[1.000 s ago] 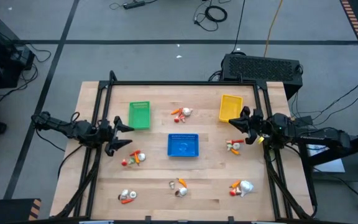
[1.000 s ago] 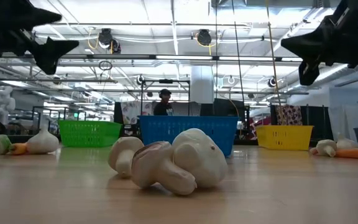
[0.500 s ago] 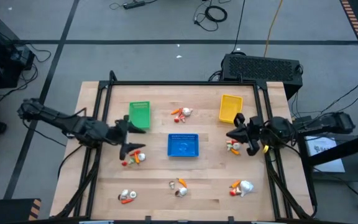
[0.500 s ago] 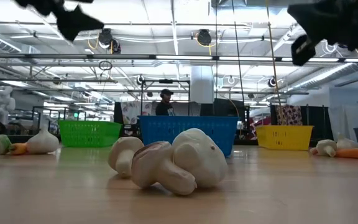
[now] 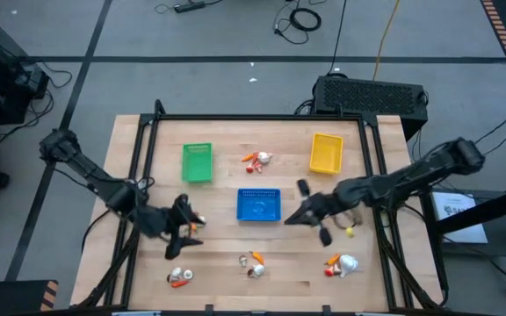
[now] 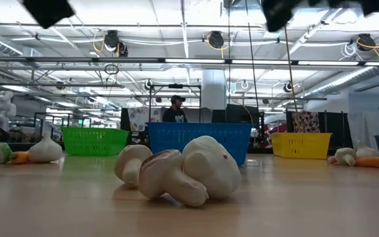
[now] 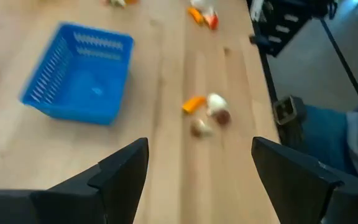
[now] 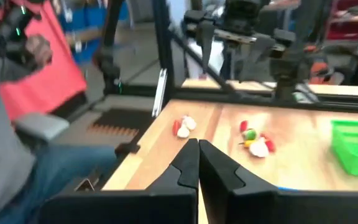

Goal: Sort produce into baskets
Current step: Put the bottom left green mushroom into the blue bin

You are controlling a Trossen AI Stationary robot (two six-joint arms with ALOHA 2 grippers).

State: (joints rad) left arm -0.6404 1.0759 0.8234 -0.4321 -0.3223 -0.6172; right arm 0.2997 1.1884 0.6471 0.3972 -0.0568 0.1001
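Left hand (image 5: 185,230), fingers apart and holding nothing, hangs over the produce cluster (image 5: 191,221) on the desk's (image 5: 218,263) left side. Right hand (image 5: 292,217), fingers together and apparently empty, sits just beside the blue basket's (image 5: 258,205) right edge. Green basket (image 5: 197,163) and yellow basket (image 5: 325,153) stand near the far edge. No legible writing.

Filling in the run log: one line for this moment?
left gripper: open, over left produce cluster | right gripper: shut, beside blue basket | held: nothing | baskets: no produce visible
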